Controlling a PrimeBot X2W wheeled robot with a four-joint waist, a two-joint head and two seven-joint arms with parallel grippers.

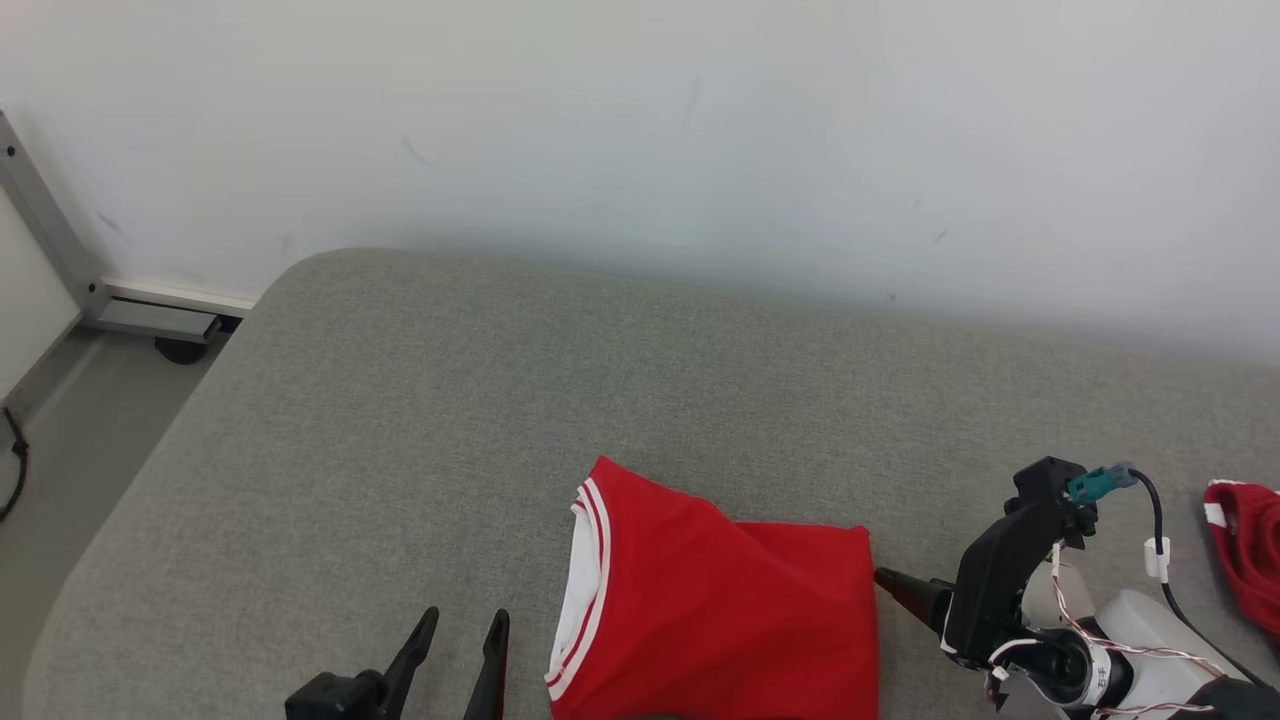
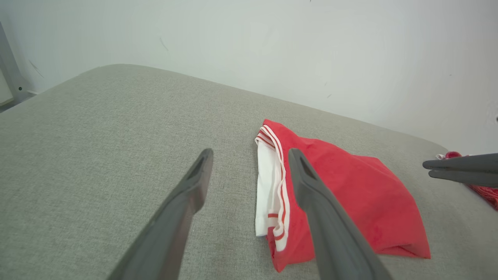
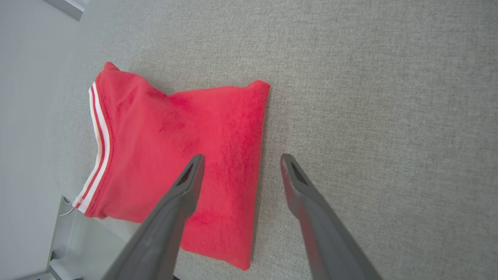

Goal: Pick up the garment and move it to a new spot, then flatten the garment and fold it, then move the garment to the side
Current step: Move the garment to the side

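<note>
The garment [image 1: 720, 620] is red with white striped trim and lies folded on the grey padded table [image 1: 400, 420], near its front edge. My left gripper [image 1: 465, 625] stands open just left of the garment, with nothing between its fingers. In the left wrist view the left gripper [image 2: 249, 155] points past the white-trimmed edge of the garment [image 2: 342, 186]. My right gripper [image 1: 890, 582] is open, low at the garment's right edge, its fingers pointing left. In the right wrist view the right gripper [image 3: 242, 161] hangs over that side edge of the garment [image 3: 175, 128], one finger over the cloth and one over the table.
Another red cloth with white trim [image 1: 1250, 550] lies at the table's right edge. A white wall [image 1: 640, 130] runs behind the table. A metal frame leg [image 1: 60, 250] and the floor [image 1: 70, 440] are off the table's left side.
</note>
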